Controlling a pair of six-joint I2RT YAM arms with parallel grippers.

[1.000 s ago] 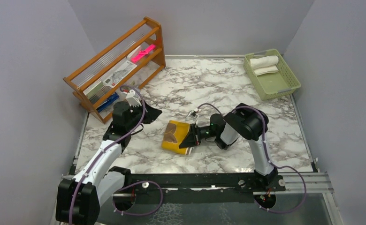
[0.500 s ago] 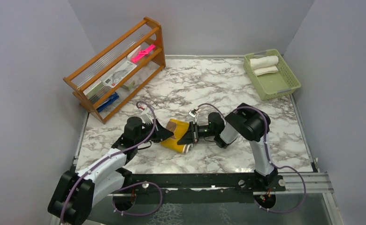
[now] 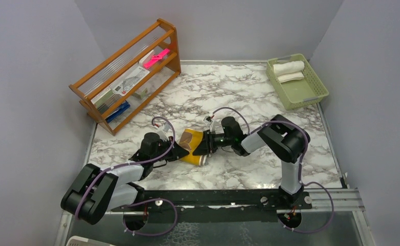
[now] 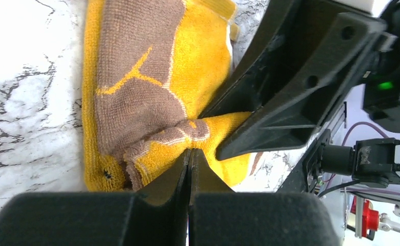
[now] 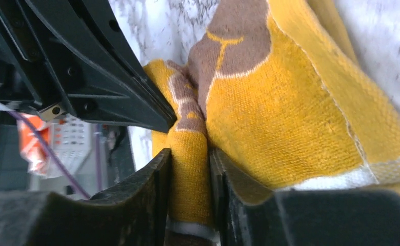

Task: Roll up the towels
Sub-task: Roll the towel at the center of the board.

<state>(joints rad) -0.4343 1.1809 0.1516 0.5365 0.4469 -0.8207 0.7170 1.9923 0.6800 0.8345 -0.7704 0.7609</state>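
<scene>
3 towels are being seen on the marble table. The mustard-yellow towel, its brown face with the yellow print turned up, is lying bunched and folded over near the middle of the tabletop, between both arms. A raised fold of it is being pinched by the right gripper, whose jaws are standing narrowly apart, with the yellow cloth filling the gap and touching both fingers. The left gripper is being held with its jaws pressed fully together and nothing between them. Its tips are touching the same bunched fold from the opposite side, just beside 1 finger of the right gripper. Both grippers are being held low over the table, pointing at each other across the towel. The 2 cream-white towels are lying rolled at the far end of a green basket in the far right corner, well apart from the arms. A wooden rack is standing at the far left, with a pink item and some flat packets lying on its shelves.
</scene>
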